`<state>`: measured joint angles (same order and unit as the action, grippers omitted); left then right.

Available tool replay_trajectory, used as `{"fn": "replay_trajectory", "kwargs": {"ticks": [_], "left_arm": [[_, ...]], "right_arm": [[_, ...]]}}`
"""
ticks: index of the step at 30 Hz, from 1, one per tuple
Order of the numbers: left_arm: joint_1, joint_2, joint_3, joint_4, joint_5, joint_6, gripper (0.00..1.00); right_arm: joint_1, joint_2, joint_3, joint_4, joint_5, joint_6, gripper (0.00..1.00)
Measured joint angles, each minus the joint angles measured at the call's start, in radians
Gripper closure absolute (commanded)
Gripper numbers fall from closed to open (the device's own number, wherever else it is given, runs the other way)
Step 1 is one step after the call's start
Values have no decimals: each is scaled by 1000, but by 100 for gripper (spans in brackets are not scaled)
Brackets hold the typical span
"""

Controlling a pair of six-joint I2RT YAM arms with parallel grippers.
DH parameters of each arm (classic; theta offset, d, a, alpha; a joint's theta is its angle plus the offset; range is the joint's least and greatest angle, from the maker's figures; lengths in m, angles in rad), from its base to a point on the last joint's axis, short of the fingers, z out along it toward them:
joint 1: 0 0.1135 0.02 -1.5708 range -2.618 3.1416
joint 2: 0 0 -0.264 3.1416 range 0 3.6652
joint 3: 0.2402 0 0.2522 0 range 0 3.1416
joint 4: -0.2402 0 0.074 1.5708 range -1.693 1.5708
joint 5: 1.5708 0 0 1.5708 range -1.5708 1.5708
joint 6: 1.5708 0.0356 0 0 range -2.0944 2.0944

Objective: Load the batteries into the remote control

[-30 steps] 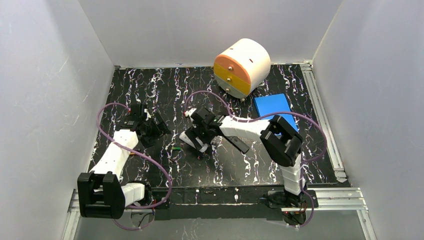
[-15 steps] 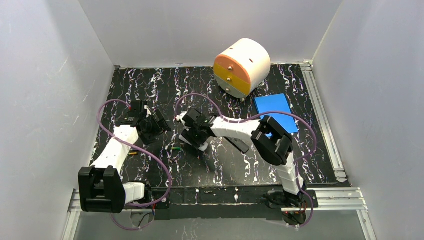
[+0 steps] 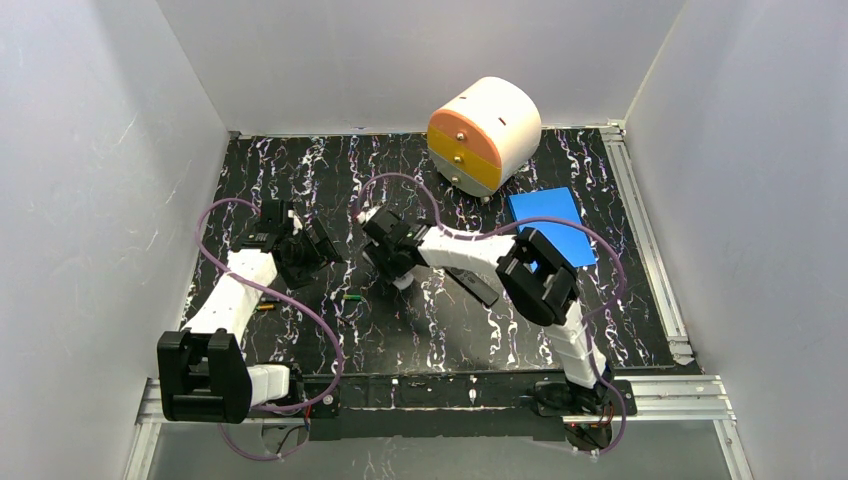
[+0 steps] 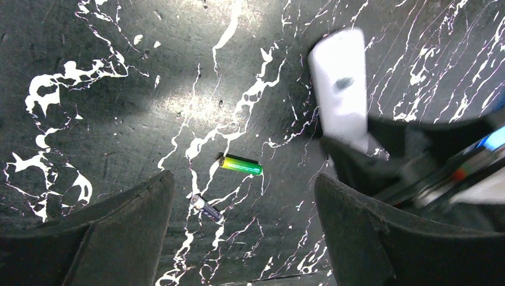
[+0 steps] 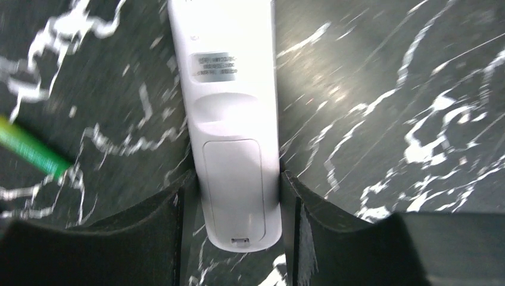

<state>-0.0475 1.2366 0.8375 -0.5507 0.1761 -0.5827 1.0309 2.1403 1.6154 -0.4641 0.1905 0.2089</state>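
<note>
On the left, our left gripper (image 4: 242,179) hovers over the black marbled table (image 4: 89,71), its fingers (image 4: 119,232) spread wide and holding nothing. Seen from that wrist, a green battery (image 4: 239,165) lies on the table between them. A darker bluish battery (image 4: 205,208) rests just beside it at seven o'clock, apart from both fingers. At two o'clock from the green cell we see the white remote (image 4: 339,83). Our right gripper (image 5: 237,179) clamps it. From that wrist, both fingers (image 5: 149,232) press the remote's sides, its closed battery hatch facing up. The green battery lies at nine o'clock from the hatch, outside the grip.
</note>
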Motion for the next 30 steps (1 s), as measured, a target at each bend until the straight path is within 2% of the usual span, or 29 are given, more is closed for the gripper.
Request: {"fn": "replay_trajectory", "kwargs": {"ticks": [10,16,20,24,28,30], "left_arm": [[0,0,0,0,18,3,15],[0,0,0,0,25,4,15],[1,3,2,0,28,4,15],[1,3,3,0,31,4,14],[1,3,3,0,34,6,13],[1,3,6,-2,34,11,11]], "right_arm": [[-198,116,145,86,76,101,60],[-218,185,247,76,91,96,54],[-216,197,268,67,96,92,42],[-217,201,279,55,85,103,23],[-220,208,315,23,67,107,12],[-223,204,320,18,63,103,10]]}}
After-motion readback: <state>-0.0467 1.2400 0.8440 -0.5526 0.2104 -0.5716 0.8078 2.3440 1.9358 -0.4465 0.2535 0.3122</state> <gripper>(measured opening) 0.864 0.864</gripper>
